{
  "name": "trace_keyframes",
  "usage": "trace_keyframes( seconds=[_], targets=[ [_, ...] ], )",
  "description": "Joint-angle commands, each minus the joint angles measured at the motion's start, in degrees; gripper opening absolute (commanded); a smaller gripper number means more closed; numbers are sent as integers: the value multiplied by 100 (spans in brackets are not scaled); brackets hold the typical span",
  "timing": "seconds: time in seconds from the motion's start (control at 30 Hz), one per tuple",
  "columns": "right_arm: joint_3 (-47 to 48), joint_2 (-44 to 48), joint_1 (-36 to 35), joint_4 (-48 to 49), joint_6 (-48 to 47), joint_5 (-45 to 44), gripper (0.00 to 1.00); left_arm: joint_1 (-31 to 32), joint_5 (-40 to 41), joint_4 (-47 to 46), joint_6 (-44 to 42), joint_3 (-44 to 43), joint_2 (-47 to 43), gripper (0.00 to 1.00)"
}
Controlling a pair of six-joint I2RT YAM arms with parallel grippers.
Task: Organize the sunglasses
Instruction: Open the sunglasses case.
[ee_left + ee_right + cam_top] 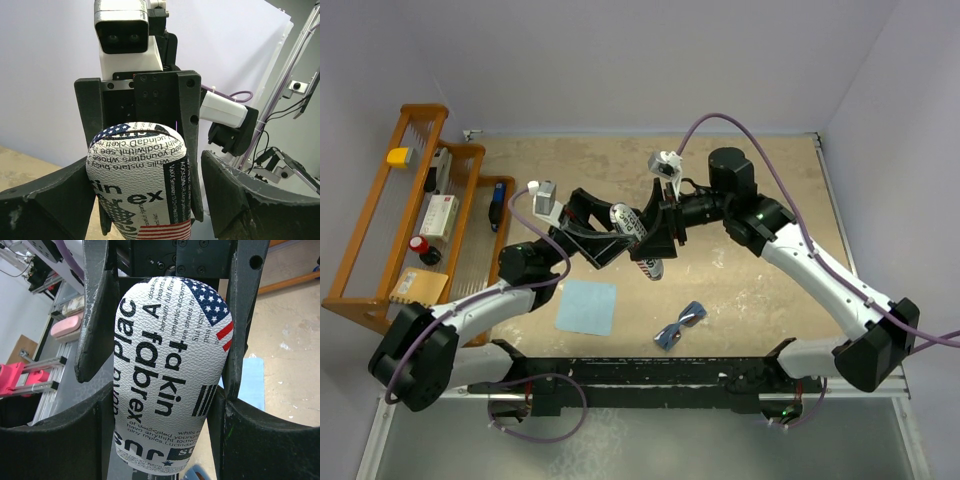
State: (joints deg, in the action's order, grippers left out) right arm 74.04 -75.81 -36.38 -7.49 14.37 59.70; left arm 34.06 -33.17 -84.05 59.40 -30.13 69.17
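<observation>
The sunglasses (678,327) lie on the table to the right of the flat blue cloth (588,306), with nothing holding them. The printed white glasses case (651,268) hangs in the air above mid-table, closed, between both grippers. My left gripper (618,238) is open around it from the left and my right gripper (656,238) grips it from the right. In the left wrist view the case (140,175) is between my open fingers (50,200), with a gap beside the right one. In the right wrist view the case (165,380) sits tight between my fingers (265,440), with the left gripper's fingers at its sides further up.
A wooden rack (372,240) with small items stands along the left edge. The blue cloth also shows in the right wrist view (252,382). Walls close the table in at the back and right.
</observation>
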Motion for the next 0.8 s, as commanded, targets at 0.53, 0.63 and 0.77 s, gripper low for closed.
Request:
trace_keyframes(
  seconds=[0.53, 0.63, 0.77],
  targets=[
    [499, -21, -17, 45, -104, 16, 0, -23, -331, -823, 405, -110, 51, 75],
    [509, -37, -18, 29, -102, 6, 0, -22, -310, -815, 406, -86, 51, 77],
    [533, -63, -12, 63, -116, -61, 0, -14, -296, -835, 429, -70, 100, 79]
  ],
)
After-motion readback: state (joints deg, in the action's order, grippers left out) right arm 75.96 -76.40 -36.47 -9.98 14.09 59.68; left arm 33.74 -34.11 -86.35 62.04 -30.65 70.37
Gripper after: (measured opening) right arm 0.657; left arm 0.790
